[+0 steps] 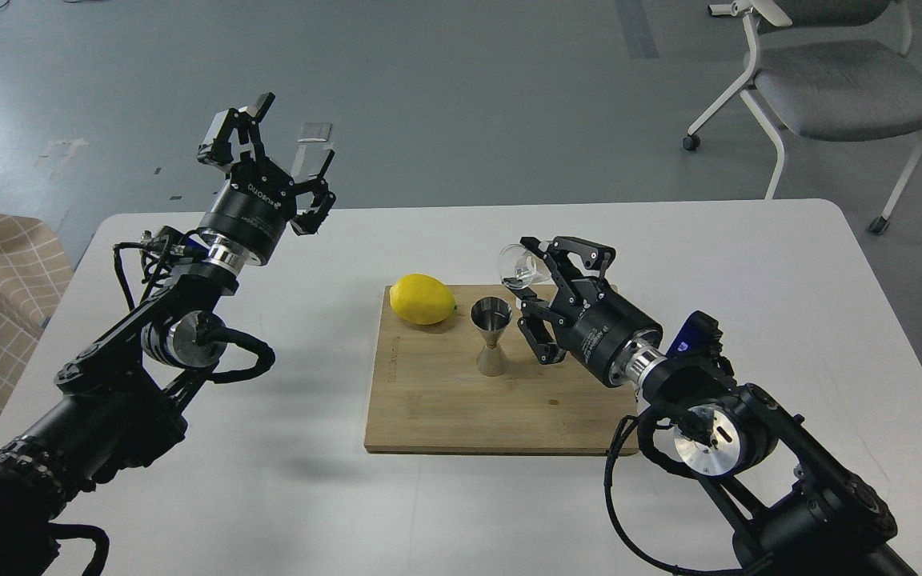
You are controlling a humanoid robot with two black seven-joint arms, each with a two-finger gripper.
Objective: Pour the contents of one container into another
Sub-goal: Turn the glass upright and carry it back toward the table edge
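The left arm rises from the lower left edge, its wrist angled upward and the left gripper held high with fingers spread wide — nothing between them. The right arm enters from the lower right, wrist tilted left, the right gripper clamped on a glass cup — tipped sideways.

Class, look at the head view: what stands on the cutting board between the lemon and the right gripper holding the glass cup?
The steel jigger, upright on the cutting board, in the head view.
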